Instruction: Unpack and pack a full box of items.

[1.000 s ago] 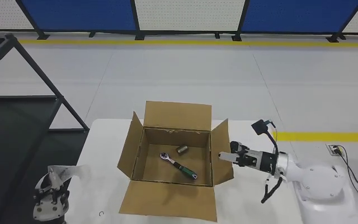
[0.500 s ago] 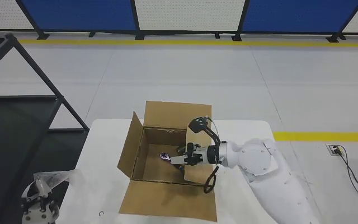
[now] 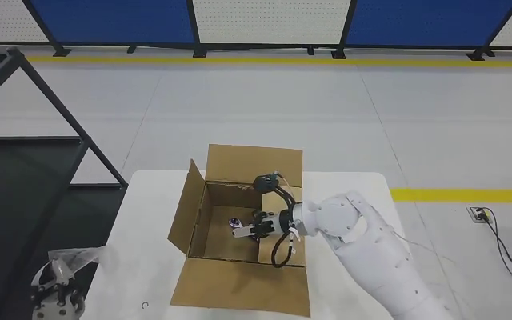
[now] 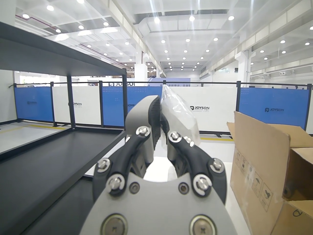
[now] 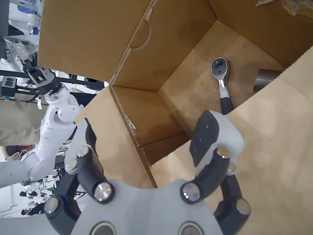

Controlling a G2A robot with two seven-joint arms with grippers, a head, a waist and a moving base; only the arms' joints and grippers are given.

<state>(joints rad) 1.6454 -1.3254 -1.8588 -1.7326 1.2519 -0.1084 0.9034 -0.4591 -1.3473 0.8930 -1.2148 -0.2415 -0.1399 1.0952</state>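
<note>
The open cardboard box (image 3: 240,164) stands mid-table. A ratchet wrench (image 5: 221,79) with a dark handle lies on its floor, its head also showing from above (image 3: 234,223). A metal cylinder (image 5: 265,76) beside it is half hidden by the right flap (image 5: 269,135), which is bent inward. My right gripper (image 5: 146,135) is open over the box's rim, just short of the wrench handle, and the top view shows it inside the box (image 3: 254,230). My left gripper (image 4: 160,121) is shut on a clear plastic bag (image 4: 176,111), off the table's left front corner (image 3: 56,292).
A black metal shelf rack (image 4: 61,152) stands close on the left of the table (image 3: 144,264). The box's front flap (image 3: 240,292) lies flat toward me. Blue and white partition panels (image 3: 264,20) line the far floor.
My right arm swung from outside the box's right side into the box, pushing the right flap inward. My left gripper with the bag dropped toward the lower left corner.
</note>
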